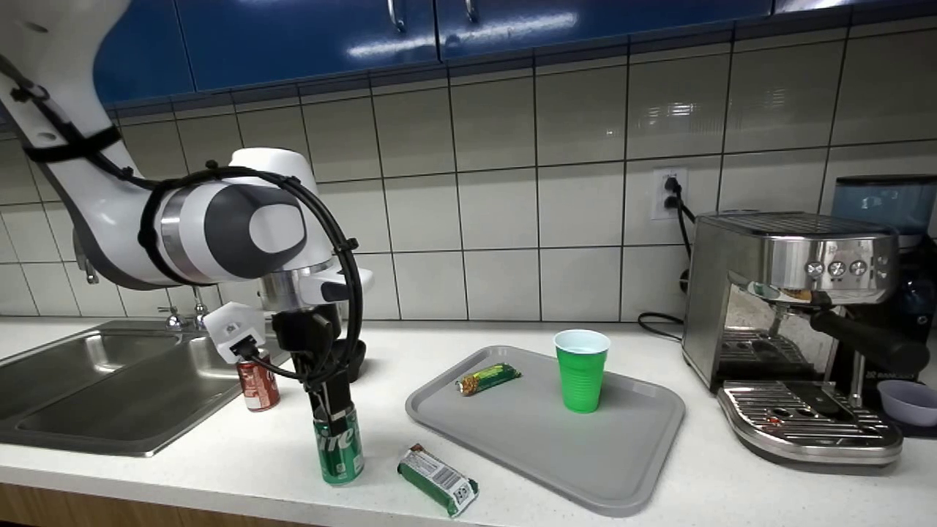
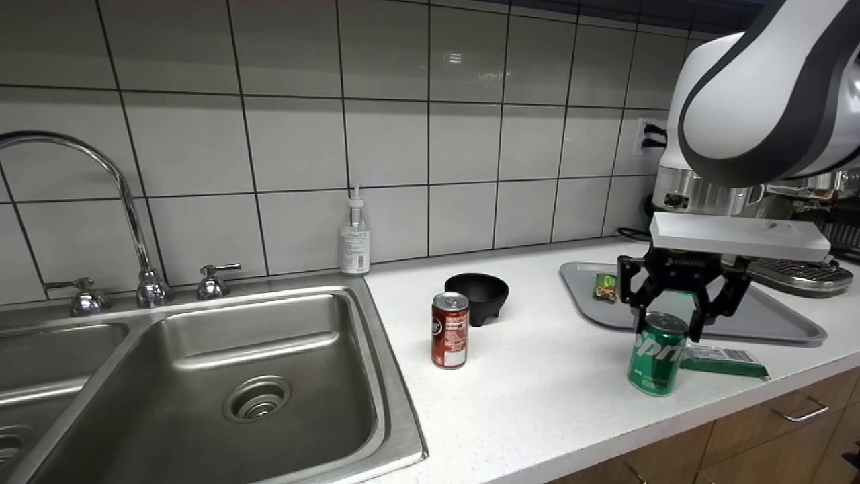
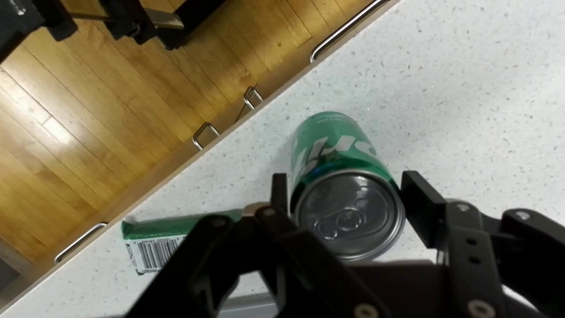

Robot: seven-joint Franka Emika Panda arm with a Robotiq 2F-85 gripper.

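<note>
Black tool [image 2: 668, 327], one green can [image 2: 656, 358] between fingers [image 3: 423, 207], two bars [image 1: 488, 378] [image 1: 439, 479]

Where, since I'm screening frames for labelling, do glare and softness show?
In an exterior view, bright streaks cross the blue cabinets; in both exterior views, the steel sink gleams; in the wrist view, glare spots the wooden floor, and the gripper looks dark and slightly soft beside the Sprite can.

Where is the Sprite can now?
In an exterior view, the Sprite can stands on the counter, left of the barcoded packet; the wrist view shows it between the tool's fingers.
</note>
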